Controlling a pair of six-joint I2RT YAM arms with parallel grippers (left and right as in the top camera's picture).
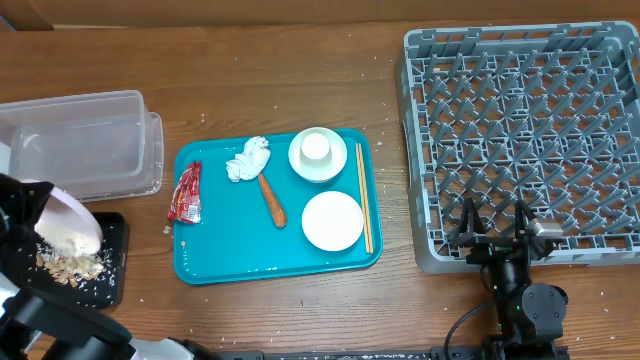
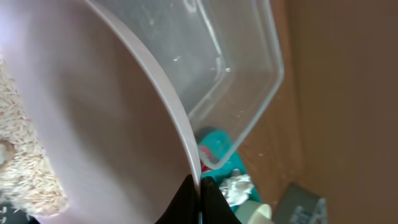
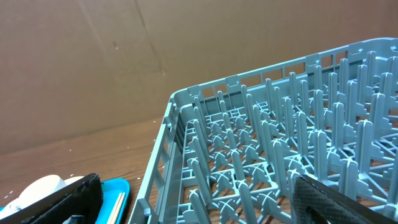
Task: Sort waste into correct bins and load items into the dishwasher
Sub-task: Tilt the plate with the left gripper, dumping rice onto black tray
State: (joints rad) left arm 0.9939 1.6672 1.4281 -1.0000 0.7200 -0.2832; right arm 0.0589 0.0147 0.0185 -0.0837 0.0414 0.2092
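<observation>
Lower left, the left claw (image 2: 200, 189) clamps a tilted pale pink round plate (image 1: 72, 222) over a flat black tray (image 1: 113, 272). Lower right, the right claw (image 1: 494, 222) stands apart.

Left arm (image 1: 14, 212) at far left table edge, mostly cut off by frame. Left gripper (image 2: 200, 191) closed, one dark finger on either side of plate (image 1: 70, 222) rim, pinching it edge-on; plate tilted in grip. Right arm (image 1: 530, 310) at front right, wrist pointing away from front edge. Right gripper (image 1: 494, 228) wide open, nothing between jaws; fingers (image 1: 467, 225) spread well apart, tips about level. Right wrist view: two dark fingers sit in lower left and lower right corners, far apart.
</observation>
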